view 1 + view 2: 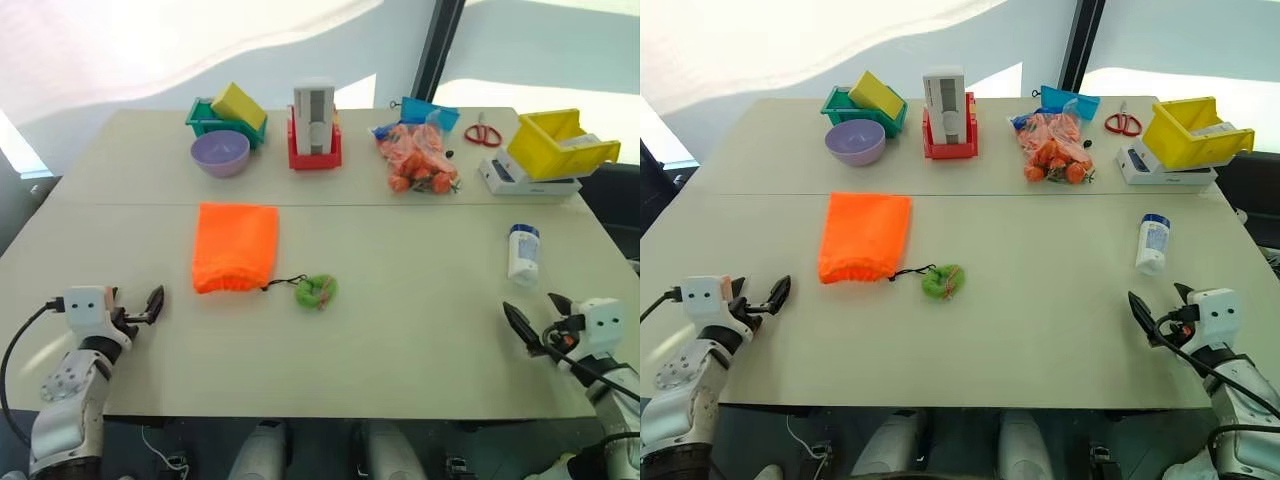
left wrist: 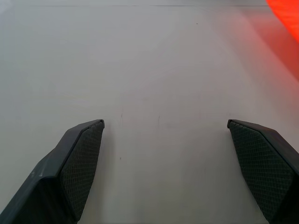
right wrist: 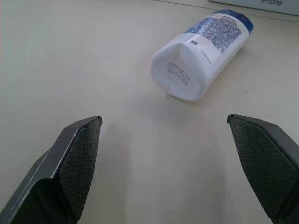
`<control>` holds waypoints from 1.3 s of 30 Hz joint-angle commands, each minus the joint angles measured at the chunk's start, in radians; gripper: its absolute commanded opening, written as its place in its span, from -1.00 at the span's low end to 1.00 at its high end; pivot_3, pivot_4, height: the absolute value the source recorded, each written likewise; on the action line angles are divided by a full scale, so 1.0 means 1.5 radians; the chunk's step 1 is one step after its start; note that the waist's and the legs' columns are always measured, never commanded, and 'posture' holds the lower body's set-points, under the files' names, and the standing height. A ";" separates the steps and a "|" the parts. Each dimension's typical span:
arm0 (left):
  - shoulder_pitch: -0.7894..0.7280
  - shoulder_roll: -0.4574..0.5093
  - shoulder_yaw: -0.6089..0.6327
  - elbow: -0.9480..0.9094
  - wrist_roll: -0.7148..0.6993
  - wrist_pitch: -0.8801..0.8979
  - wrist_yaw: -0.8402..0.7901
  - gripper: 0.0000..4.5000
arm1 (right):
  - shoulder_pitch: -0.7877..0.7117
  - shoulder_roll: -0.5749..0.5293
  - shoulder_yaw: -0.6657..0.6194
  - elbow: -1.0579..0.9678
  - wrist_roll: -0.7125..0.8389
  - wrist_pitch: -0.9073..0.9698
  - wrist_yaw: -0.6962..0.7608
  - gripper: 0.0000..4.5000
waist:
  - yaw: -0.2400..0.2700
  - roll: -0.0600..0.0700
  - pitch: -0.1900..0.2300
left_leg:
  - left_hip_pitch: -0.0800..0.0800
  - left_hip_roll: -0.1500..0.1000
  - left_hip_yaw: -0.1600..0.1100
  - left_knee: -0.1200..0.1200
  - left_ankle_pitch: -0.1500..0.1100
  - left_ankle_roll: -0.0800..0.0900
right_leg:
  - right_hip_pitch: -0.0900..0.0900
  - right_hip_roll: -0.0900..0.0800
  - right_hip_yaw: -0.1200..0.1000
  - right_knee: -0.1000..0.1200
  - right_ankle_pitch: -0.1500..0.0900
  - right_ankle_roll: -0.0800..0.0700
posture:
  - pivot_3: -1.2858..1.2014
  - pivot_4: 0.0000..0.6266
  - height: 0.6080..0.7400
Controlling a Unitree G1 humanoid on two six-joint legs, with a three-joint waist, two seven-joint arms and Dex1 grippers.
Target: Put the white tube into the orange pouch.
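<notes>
White tube is lying on its side at the right of the frame in the head views, on the beige table, its blue cap pointing toward the far edge and its crimped white end toward the near edge. In the right wrist view it is lying just ahead of the spread fingers, untouched. Below it, in the lower right corner, the right gripper is hovering low over the table near the front edge, its forearm coming up from the bottom corner and its two black fingers standing wide apart, holding nothing and aiming inward toward the table's middle. Well apart to the left, the orange pouch is lying flat at centre left, its gathered mouth facing the near edge, with a thin black cord running from it to a green fuzzy ball just beside it. In the lower left corner the left gripper is hanging low over the table, forearm rising from the bottom edge, fingers likewise spread and empty, aiming toward the middle. Along the top of the frame are sitting a purple bowl, a teal basket with a yellow block, a white-grey block in a red base, a clear bag of orange lumps, red scissors and a yellow bin.
</notes>
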 commanded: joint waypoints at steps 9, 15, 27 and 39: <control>-0.017 -0.004 0.011 -0.002 -0.001 -0.007 0.016 1.00 | -0.003 0.012 0.005 -0.042 0.016 -0.008 -0.001 0.98 | 0.000 0.001 -0.001 | 0.000 0.000 0.000 0.000 0.000 0.000 | 0.000 0.001 0.000 0.000 0.000 0.000 | 0.03 -0.52 1.00; -0.037 -0.002 0.016 -0.044 -0.028 -0.026 -0.012 1.00 | 0.027 0.002 0.090 -0.147 0.043 0.061 0.076 0.98 | -0.002 0.001 -0.001 | 0.000 0.000 0.000 0.000 0.000 0.000 | 0.000 0.001 0.000 0.000 0.000 0.000 | 0.03 -0.52 1.00; -0.037 0.075 -0.111 -0.136 0.012 -0.093 -0.182 1.00 | -0.059 0.040 0.283 -0.271 -0.003 0.111 0.061 0.98 | -0.001 0.001 -0.001 | 0.000 0.000 0.000 0.000 0.000 0.000 | 0.000 0.001 0.000 0.000 0.000 0.000 | 0.03 -0.52 1.00; -0.050 0.174 -0.222 -0.099 0.179 -0.195 -0.240 1.00 | -0.069 0.068 0.330 -0.251 -0.029 0.081 0.061 0.98 | -0.002 0.001 -0.001 | 0.000 0.000 0.000 0.000 0.000 0.000 | -0.001 0.001 0.000 0.000 0.000 0.000 | 0.03 -0.52 1.00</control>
